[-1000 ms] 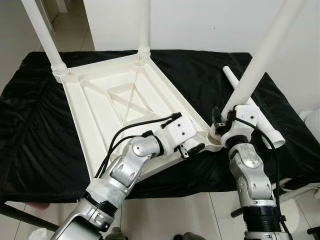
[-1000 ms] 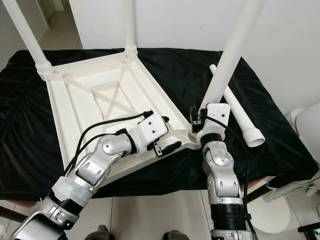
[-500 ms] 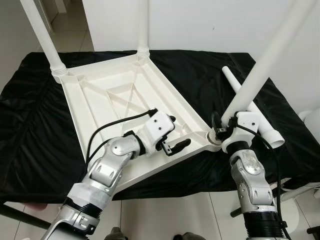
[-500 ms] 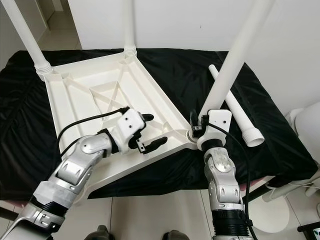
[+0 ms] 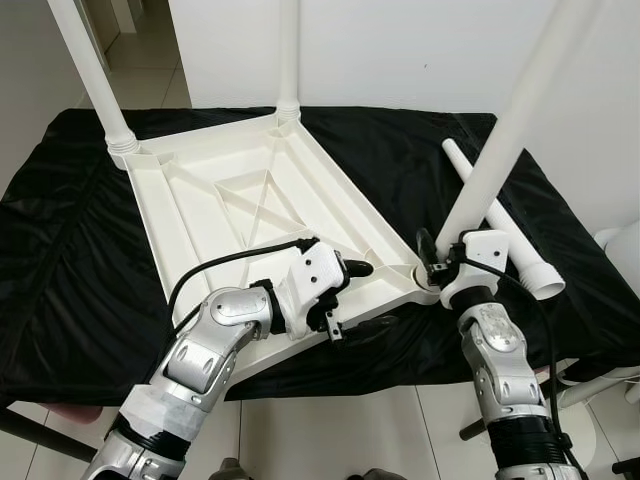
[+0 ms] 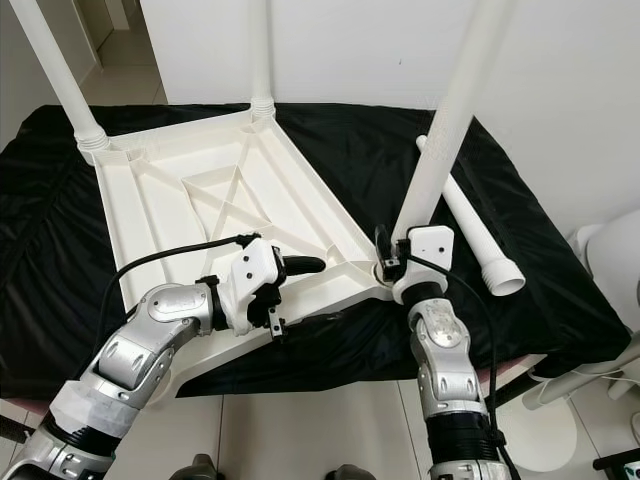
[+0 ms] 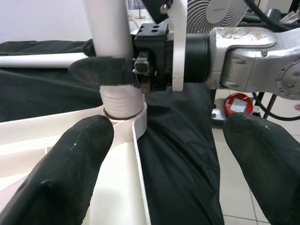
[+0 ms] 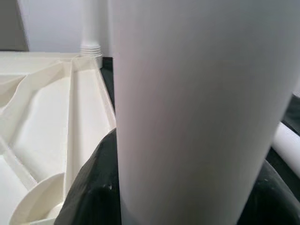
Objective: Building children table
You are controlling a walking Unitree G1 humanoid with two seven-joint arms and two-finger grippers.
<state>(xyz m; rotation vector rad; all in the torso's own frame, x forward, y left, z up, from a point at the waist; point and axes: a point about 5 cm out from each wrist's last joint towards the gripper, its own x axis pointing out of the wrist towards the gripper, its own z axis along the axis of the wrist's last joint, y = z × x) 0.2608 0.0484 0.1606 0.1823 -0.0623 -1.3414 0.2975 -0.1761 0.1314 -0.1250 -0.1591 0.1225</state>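
We count one upturned white tabletop (image 5: 240, 200), three legs standing in it (image 5: 100, 85), one loose leg (image 5: 500, 225), two grippers.

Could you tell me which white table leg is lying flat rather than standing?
The loose leg on the black cloth, right of the right pincer.

Upturned tabletop (image 5: 230, 200) on cloth (image 5: 60, 260), loose leg (image 5: 497, 220) lying right

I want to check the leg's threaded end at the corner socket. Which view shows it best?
The left wrist view: the threaded end sits in the corner socket, near and sharp. The eye views show it small; the right wrist view shows the leg's shaft.
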